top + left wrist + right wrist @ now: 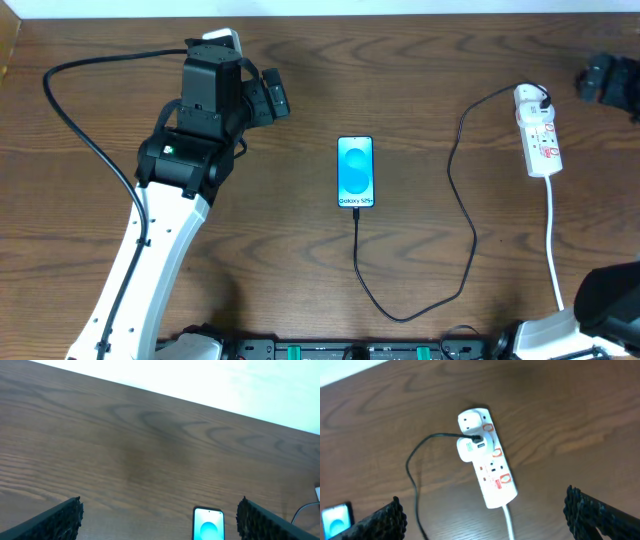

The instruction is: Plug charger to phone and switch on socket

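The phone (356,172) lies flat mid-table with its blue-cyan screen lit. The black charger cable (465,215) runs from the phone's near end, loops toward the front edge, then goes up to a white adapter (470,449) plugged into the socket strip (538,135). My left gripper (272,95) is open and empty, above the table left of the phone. In the left wrist view the phone (208,524) shows between the fingers of that gripper (160,520). My right gripper (603,75) hovers open just right of the strip's far end. The right wrist view (482,505) shows the strip (487,462) below it.
The strip's white cord (552,240) runs toward the front right, by the right arm's base (610,300). The left arm (160,220) crosses the left side of the wooden table (300,270). The phone's corner (335,519) shows at the lower left of the right wrist view.
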Available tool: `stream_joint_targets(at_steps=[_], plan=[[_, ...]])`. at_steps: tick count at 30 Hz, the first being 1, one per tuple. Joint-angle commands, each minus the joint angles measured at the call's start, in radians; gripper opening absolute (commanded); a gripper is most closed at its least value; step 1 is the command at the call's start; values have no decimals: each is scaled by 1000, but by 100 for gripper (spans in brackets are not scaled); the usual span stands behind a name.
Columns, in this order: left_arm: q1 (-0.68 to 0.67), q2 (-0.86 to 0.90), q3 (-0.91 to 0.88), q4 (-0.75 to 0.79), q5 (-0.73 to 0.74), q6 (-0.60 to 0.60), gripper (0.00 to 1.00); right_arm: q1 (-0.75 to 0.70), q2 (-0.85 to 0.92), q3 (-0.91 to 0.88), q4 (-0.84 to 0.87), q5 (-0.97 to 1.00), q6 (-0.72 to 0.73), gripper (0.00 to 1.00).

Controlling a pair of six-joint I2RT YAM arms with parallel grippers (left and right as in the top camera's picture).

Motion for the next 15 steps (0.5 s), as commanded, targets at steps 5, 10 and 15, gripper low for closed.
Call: stream_joint_targets(at_steps=[5, 10, 15], plan=[[0, -7, 6, 1, -13, 10, 98, -27, 162, 11, 24, -175, -183, 99], [0, -7, 6, 1, -13, 10, 98, -26, 271, 11, 10, -175, -80, 99], [0, -7, 6, 1, -13, 10, 98, -26, 367, 11, 23, -183, -30, 99]])
